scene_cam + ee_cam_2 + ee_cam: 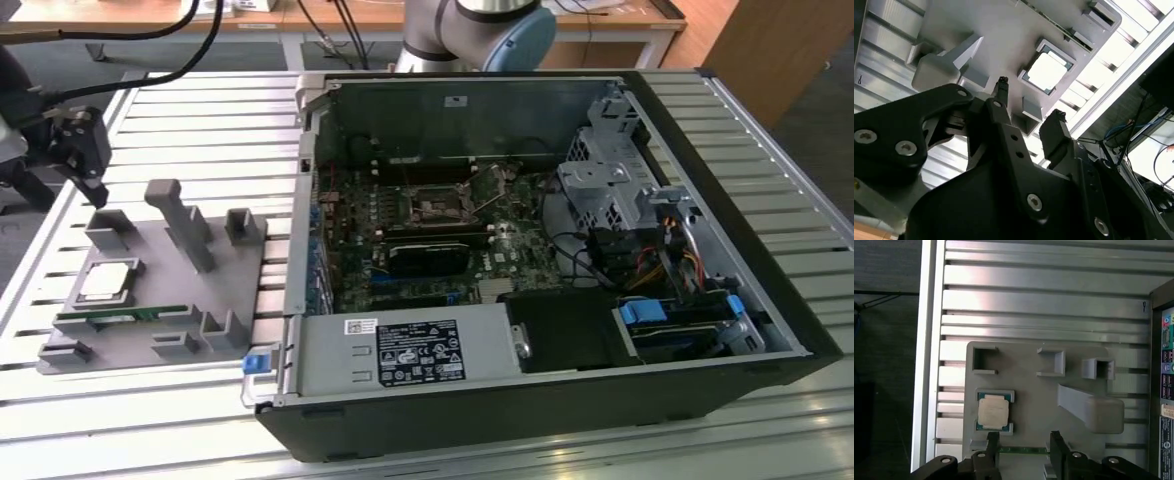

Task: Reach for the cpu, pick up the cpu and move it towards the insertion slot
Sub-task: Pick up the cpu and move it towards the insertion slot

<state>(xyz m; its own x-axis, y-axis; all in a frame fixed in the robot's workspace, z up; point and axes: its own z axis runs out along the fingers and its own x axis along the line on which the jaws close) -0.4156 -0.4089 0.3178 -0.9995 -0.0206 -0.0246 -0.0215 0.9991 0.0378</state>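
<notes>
The cpu (pixel 107 282) (pixel 993 411) (pixel 1046 71), a flat square chip with a silver top, lies in a pocket of the grey holder plate (pixel 147 300) at the exterior view's left. My black gripper (pixel 90 180) (pixel 1024 442) (pixel 1029 100) hangs in the air above the plate's far end, apart from the cpu. Its fingers stand open with nothing between them. The insertion slot (pixel 438 205), a square socket with a metal frame, sits on the motherboard inside the open computer case (pixel 694 200).
A green memory stick (pixel 114 318) (pixel 1021 450) lies on the holder plate beside the cpu. A tall grey post (pixel 180 225) (pixel 1089 407) and several low blocks rise from the plate. The slatted metal table (pixel 200 130) carries everything. Cables and drive cages fill the case's right side.
</notes>
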